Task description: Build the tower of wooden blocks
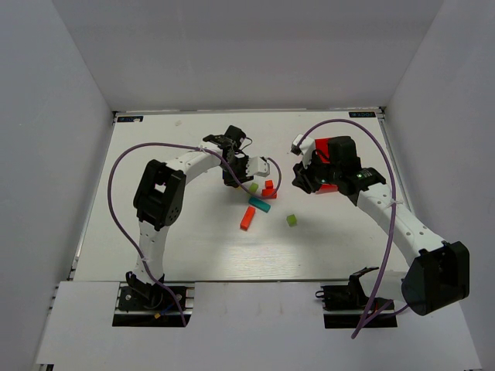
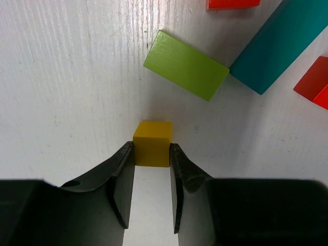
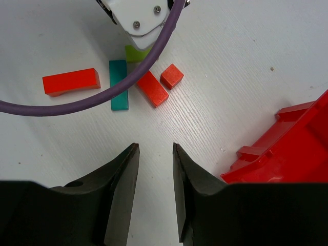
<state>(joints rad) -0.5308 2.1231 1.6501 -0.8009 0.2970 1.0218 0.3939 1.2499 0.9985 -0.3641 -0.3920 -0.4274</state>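
- L claw point(image 2: 151, 150): clamped on small yellow wooden cube point(image 2: 152, 143), pads on both sides; cube down on white desk point(image 2: 66, 92).
- Flat lime-green wooden block point(image 2: 185, 65) at cube's 1 o'clock, apart; long teal wooden bar point(image 2: 284, 41) at 2 o'clock.
- R claw point(image 3: 155, 149): open, nothing btwn jaws, over bare desk; red plastic bin point(image 3: 292, 148) at its 3 o'clock.
- Tower unbuilt: blocks lie loose mid-desk, orange wooden bar point(image 1: 247, 218) at teal bar's 7 o'clock.
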